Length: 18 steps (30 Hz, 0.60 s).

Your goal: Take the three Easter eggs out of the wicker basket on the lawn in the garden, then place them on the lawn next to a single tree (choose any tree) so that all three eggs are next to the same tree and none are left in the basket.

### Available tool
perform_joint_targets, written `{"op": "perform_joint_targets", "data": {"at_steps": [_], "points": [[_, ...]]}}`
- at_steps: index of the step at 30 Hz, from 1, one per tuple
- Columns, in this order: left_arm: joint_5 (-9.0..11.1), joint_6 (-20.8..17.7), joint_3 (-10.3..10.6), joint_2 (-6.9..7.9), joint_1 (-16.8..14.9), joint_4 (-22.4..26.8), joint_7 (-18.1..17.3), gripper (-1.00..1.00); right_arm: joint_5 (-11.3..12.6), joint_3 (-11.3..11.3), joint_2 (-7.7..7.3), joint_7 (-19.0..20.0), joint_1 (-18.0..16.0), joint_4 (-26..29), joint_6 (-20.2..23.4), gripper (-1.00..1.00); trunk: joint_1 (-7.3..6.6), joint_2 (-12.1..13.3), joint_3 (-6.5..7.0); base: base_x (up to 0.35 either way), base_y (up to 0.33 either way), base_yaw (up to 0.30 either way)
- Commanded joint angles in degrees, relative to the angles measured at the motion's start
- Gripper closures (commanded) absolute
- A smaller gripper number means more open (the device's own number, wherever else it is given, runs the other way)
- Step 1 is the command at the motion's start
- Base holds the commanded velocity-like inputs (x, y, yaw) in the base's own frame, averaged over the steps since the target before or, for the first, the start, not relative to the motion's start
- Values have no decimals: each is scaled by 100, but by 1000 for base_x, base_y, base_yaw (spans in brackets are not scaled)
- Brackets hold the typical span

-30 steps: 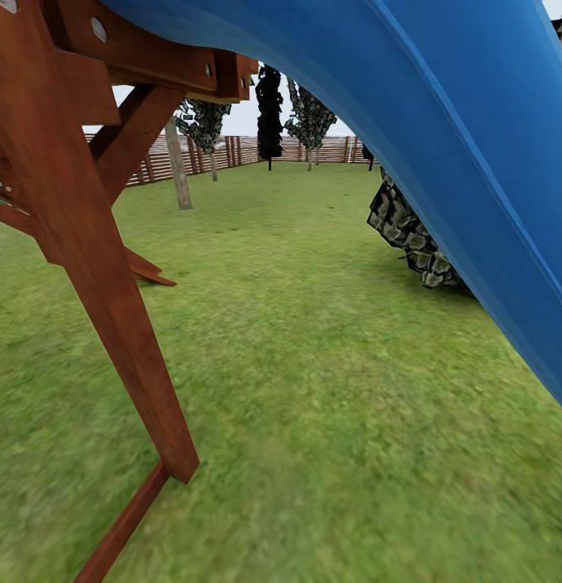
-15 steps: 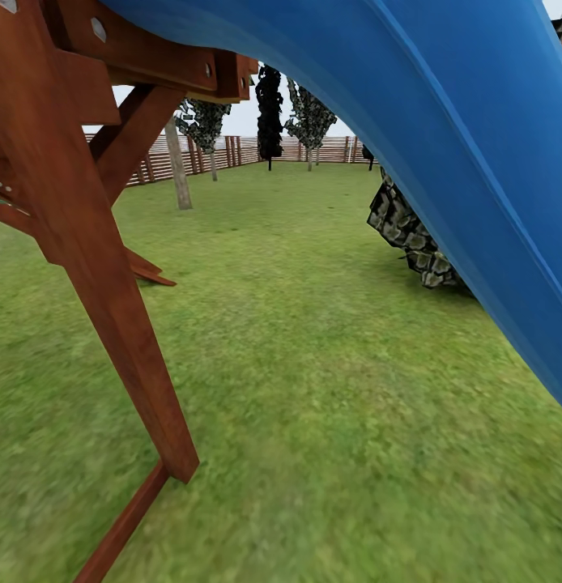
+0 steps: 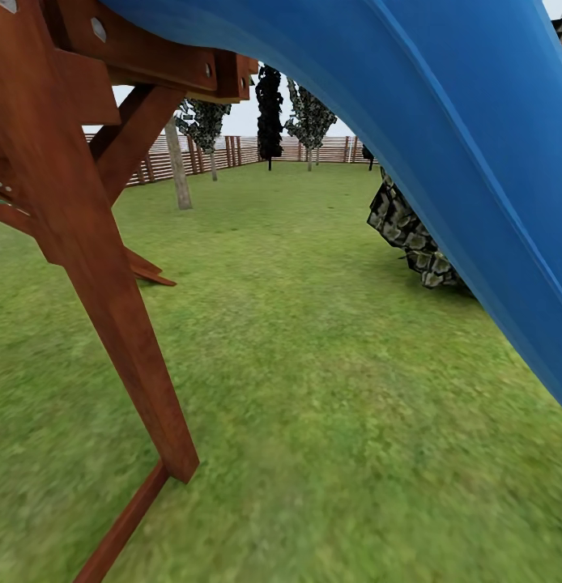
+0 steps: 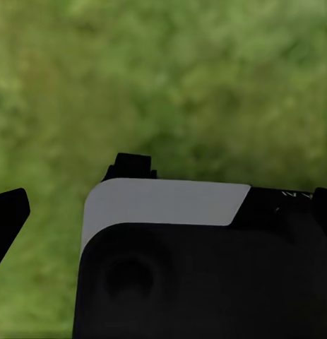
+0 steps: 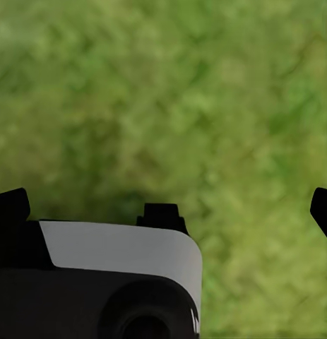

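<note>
A red-brown wooden frame post stood close on the left and a curved blue plastic slide arched overhead to the right. Between them, mottled green lawn lay open toward the slatted brown fence.

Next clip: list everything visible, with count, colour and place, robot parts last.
Blue plastic slide: one, blue, arching across top and right of head view.
Red-brown wooden play frame: one, at left, legs on the grass.
Mottled green lawn: covers the ground.
Grey-brown bare tree trunk: one, far left-centre.
Dark narrow cypress: one, by the fence.
Brown slatted wooden fence: along the back.
Dark grey-green leafy bush: one, behind the slide.
Left end effector: black, above grass.
Right end effector: black, above grass.
</note>
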<state>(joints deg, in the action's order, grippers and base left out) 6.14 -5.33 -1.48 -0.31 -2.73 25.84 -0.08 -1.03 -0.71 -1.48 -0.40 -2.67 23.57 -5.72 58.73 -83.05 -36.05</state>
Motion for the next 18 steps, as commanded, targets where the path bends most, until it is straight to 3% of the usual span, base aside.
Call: {"op": "perform_joint_targets", "data": {"at_steps": [1, 18], "points": [[57, -38, -13, -3, 0, 14, -1, -100, -9, -7, -2, -4, -4, -5, -17, -100, 0, -2, -5, 0, 0, 0], [54, -38, -10, -4, 0, 0, -1, -100, -10, -10, -2, -4, 1, -6, -17, -100, 0, -2, -5, 0, 0, 0]]}}
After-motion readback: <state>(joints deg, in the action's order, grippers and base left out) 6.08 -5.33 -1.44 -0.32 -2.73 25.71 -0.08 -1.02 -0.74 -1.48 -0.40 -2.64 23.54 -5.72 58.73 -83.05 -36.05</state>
